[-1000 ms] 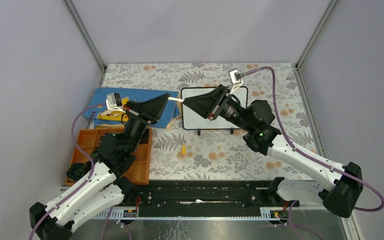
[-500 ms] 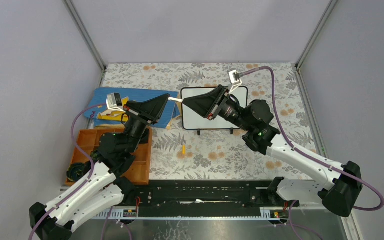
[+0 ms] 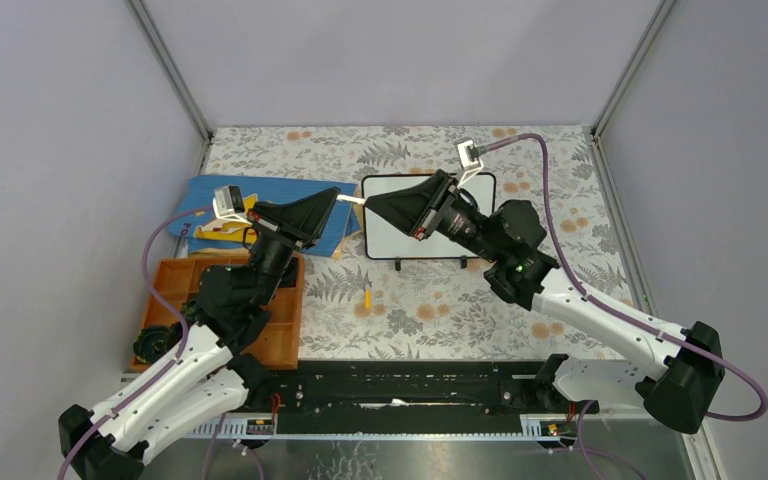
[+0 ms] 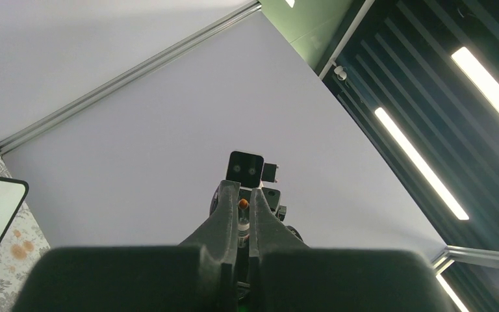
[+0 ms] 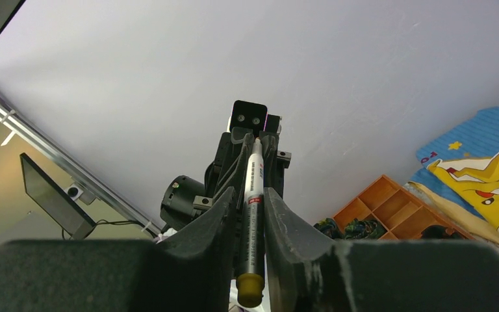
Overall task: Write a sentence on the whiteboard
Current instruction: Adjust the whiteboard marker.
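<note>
Right hand [image 5: 250,192]: you had narrowed it around the marker [image 5: 252,221], fingers not yet closed on its barrel.
Left hand [image 4: 242,195]: fully closed on the marker's white tip end.
Meaning: handover looked midway; arms otherwise unmoved, writing not begun.
Whiteboard [image 3: 382,240]: stood on the desk [image 3: 440,300] behind both hands, visible part blank.
Views: top camera showed only a white sliver between the hands; wrist cameras showed both hands.

Whiteboard [image 3: 410,245] glossy, smooth; tray [image 3: 282,340] wooden; tablecloth [image 3: 440,310] matt.
</note>
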Controlling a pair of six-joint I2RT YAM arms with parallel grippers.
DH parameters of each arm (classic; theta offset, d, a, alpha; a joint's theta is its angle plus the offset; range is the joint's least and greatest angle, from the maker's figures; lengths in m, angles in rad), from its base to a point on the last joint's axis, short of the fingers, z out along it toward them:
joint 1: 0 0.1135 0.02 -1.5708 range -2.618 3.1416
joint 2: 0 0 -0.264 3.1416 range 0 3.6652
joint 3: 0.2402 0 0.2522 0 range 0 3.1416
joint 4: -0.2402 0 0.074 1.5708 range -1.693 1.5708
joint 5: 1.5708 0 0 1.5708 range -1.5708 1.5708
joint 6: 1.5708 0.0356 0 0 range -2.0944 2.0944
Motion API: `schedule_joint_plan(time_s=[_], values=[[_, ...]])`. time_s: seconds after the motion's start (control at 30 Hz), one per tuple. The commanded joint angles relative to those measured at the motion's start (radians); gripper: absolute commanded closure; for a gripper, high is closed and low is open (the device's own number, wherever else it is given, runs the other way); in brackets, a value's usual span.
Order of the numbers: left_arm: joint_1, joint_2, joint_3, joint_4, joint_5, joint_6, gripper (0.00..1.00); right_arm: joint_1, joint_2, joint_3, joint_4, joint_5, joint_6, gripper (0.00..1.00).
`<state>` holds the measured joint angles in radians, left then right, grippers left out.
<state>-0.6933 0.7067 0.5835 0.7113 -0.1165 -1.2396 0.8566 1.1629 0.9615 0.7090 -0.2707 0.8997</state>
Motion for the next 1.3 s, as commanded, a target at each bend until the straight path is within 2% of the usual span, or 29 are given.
schedule_joint_plan(time_s=[0.0, 0.63, 0.83, 0.9, 1.1, 1.17, 1.27], values=[[-0.004, -0.001, 0.01, -0.003, -0.009, 0.025, 1.0, 0.0, -0.002, 0.011, 0.08, 0.011, 0.014, 0.72], [-0.007, 0.001, 0.009, -0.005, -0.005, 0.022, 1.0, 0.0, 0.004, 0.019, 0.042, 0.036, 0.013, 0.73], [-0.008, 0.003, 0.009, -0.007, -0.008, 0.021, 1.0, 0.0, 0.007, 0.019, 0.046, 0.026, 0.015, 0.82], [-0.008, 0.002, 0.01, -0.007, -0.008, 0.023, 1.0, 0.0, 0.007, 0.02, 0.046, 0.014, 0.017, 0.81], [-0.009, -0.006, 0.017, -0.017, -0.019, 0.036, 1.0, 0.0, 0.003, 0.014, 0.038, -0.005, 0.018, 0.65], [-0.008, -0.005, 0.019, -0.02, -0.019, 0.038, 1.0, 0.001, -0.001, 0.01, 0.037, -0.004, 0.018, 0.66], [-0.009, -0.003, 0.021, -0.019, -0.014, 0.039, 1.0, 0.0, -0.005, 0.006, 0.036, 0.001, 0.015, 0.72]])
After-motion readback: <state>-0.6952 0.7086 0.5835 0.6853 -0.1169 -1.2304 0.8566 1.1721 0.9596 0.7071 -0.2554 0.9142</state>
